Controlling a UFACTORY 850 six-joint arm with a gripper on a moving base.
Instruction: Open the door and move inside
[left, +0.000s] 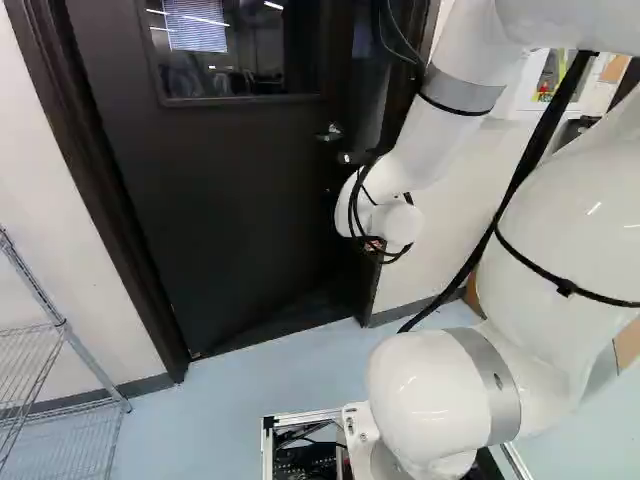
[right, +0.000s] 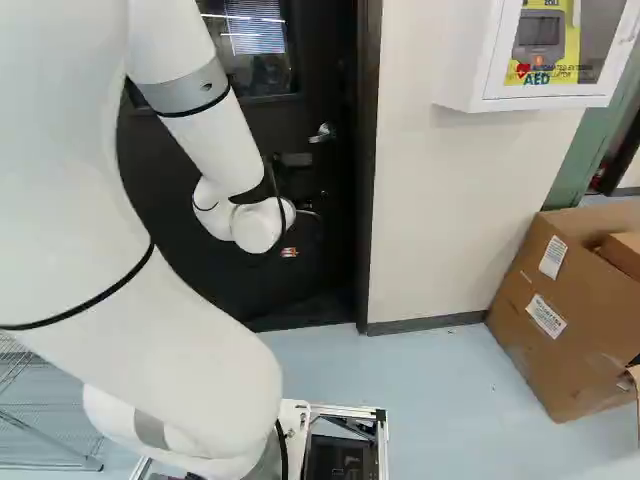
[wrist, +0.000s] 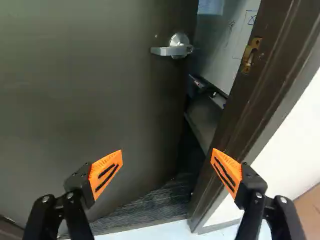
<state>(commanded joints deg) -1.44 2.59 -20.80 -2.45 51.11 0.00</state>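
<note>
Door (wrist: 90, 100) stood ajar ahead of your gripper (right: 290, 252), fingers spread. You had an opening between its handle-side edge and frame (wrist: 257, 95). Wire rack (left: 62, 330) stood at the left base view's left, cardboard box (right: 540, 370) at the right base view's right.

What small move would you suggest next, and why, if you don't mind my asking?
I'd probably shift the open hand away from the door frame first: the dark door stands ajar, but one finger lines up with the frame, so pushing now might catch it.
</note>
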